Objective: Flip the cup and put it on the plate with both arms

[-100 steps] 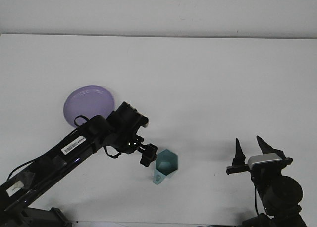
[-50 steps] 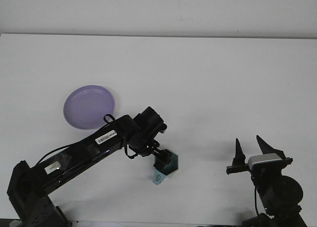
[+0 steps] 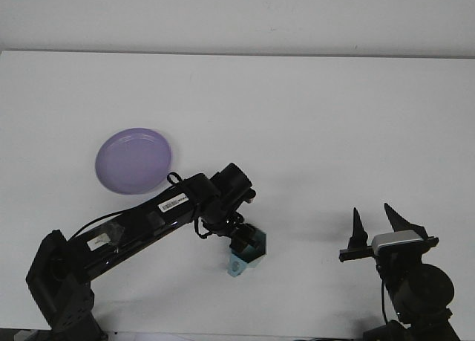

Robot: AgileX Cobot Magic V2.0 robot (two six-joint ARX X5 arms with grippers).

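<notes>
The teal cup (image 3: 247,249) stands upright on the white surface (image 3: 312,133), mouth facing up; the left gripper (image 3: 243,238) covers it, jaws' state indiscernible. Right gripper (image 3: 377,222) jaws spread, well apart. The purple plate (image 3: 133,160) sits up-left.

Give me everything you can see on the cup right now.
The cup is teal, faceted, plastic-looking, with a small pale handle at its lower left. It stands on the white table, mouth up, near the front edge, below and right of the purple plate and apart from it. The left gripper is down at its mouth, hiding part of the rim; its grip can't be judged. The right gripper is well clear.
</notes>
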